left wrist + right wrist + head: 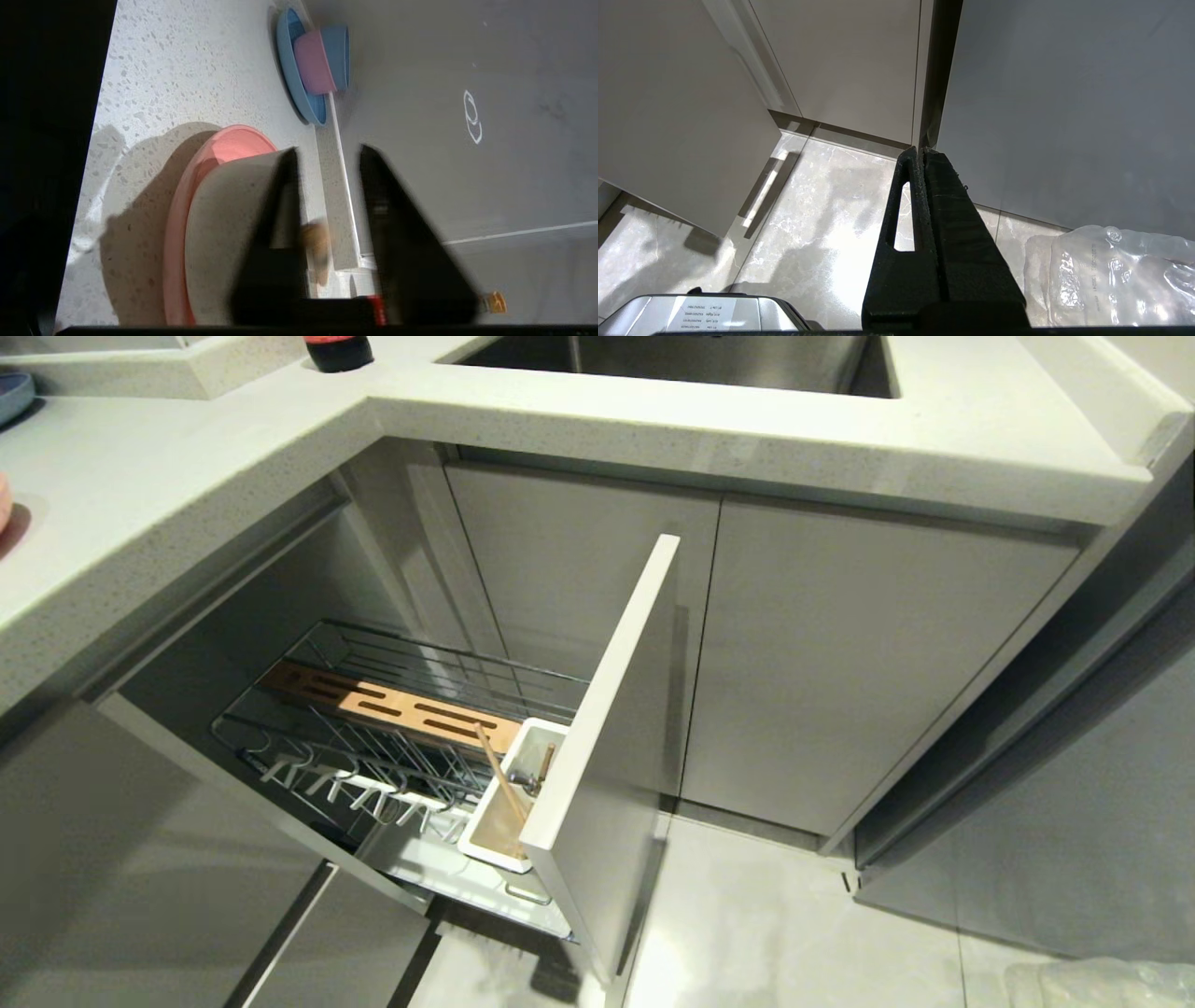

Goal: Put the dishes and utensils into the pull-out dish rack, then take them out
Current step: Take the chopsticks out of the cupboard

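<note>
- The left gripper [327, 154] is seen only in its wrist view, held over the speckled white stone worktop [187, 60]; its black fingers [280, 210] are parted by a narrow gap, with nothing gripped between them.
- One finger lies across the round cream-white bowl [224, 233], which sits in the wide salmon-pink plate [224, 144] on the worktop.
- A blue dish [289, 70] with pink and blue cups is set farther along.
- The right gripper [920, 156] hangs low over the grey marbled floor [822, 224], fingers pressed together, empty.
- The chrome wire pull-out dish rack [392, 728] stands drawn out; pale wooden chopsticks [499, 775] lean in its white oblong utensil cup [485, 831].
</note>
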You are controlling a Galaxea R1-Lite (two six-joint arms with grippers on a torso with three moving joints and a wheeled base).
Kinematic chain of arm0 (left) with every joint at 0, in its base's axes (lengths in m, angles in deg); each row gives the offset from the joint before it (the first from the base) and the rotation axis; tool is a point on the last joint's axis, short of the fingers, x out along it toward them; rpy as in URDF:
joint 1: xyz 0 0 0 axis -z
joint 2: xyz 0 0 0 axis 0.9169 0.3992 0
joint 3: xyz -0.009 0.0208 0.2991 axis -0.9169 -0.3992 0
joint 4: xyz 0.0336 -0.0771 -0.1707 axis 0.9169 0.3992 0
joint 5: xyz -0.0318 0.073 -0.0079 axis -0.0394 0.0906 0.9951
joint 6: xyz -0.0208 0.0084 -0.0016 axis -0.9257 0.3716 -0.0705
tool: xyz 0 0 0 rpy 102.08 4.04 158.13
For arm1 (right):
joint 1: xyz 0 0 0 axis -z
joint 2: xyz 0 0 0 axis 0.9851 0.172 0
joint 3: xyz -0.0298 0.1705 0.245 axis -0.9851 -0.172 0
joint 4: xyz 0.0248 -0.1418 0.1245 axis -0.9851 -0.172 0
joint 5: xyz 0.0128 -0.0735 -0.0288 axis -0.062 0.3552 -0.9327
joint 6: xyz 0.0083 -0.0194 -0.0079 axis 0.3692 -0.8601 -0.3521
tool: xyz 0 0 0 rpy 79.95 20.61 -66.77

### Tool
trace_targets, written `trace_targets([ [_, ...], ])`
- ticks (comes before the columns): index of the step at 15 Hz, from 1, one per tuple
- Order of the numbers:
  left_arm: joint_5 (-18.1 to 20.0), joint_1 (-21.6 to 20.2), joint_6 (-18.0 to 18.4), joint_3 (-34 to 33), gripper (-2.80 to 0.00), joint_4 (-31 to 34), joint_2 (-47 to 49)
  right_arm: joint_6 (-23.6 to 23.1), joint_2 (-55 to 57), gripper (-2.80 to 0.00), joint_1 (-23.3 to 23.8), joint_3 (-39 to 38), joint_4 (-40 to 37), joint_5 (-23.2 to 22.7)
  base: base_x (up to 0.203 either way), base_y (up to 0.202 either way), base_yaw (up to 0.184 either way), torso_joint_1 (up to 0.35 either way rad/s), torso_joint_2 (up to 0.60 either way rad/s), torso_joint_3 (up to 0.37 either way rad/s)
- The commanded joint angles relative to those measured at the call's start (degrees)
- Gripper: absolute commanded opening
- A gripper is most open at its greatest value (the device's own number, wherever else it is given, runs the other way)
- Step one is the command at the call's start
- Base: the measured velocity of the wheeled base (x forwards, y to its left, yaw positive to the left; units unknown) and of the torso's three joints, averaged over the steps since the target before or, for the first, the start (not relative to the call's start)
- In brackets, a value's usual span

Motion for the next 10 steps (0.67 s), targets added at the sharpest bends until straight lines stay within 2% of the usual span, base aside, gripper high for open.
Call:
trace_targets([
  [1, 0.1, -0.1, -0.5, 0.0, 0.0, -0.2, 0.0, 0.0, 0.0, -2.8, 0.0, 0.0, 0.0, 0.0, 0.0, 0.0, 0.0, 0.0, 0.0, 0.0],
  [10, -0.2, -0.1, -0.3, 0.6, 0.0, 0.4, 0.0, 0.0, 0.0, -2.8, 0.0, 0.0, 0.0, 0.0, 0.0, 0.0, 0.0, 0.0, 0.0, 0.0],
])
